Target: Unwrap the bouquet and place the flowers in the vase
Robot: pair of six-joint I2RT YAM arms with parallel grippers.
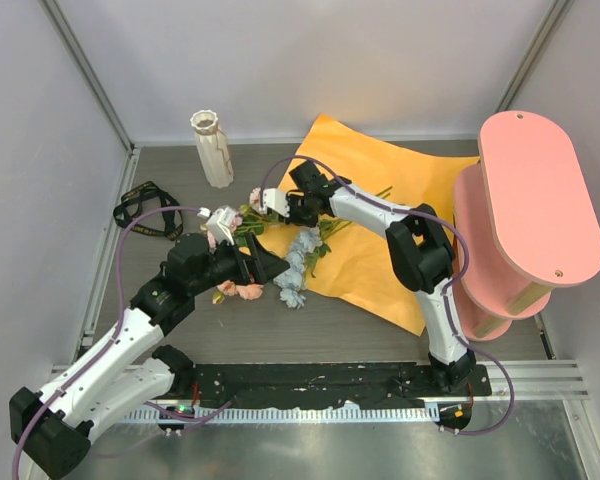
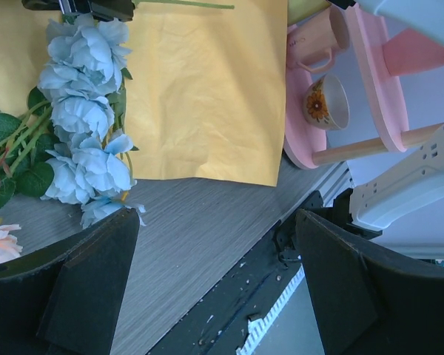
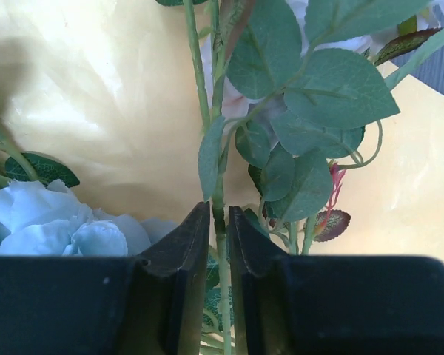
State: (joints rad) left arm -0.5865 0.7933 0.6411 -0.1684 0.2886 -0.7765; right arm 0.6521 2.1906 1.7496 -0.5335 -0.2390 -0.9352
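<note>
No legible text, label or number anywhere; faint script on pink mug (image 2: 322,37) too small to read.

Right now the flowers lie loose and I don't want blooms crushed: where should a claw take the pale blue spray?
By the thin green stem beyond its blooms, over the orange paper, from above. The pale blue spray lies flat, so a side approach would likely hit the table.
</note>
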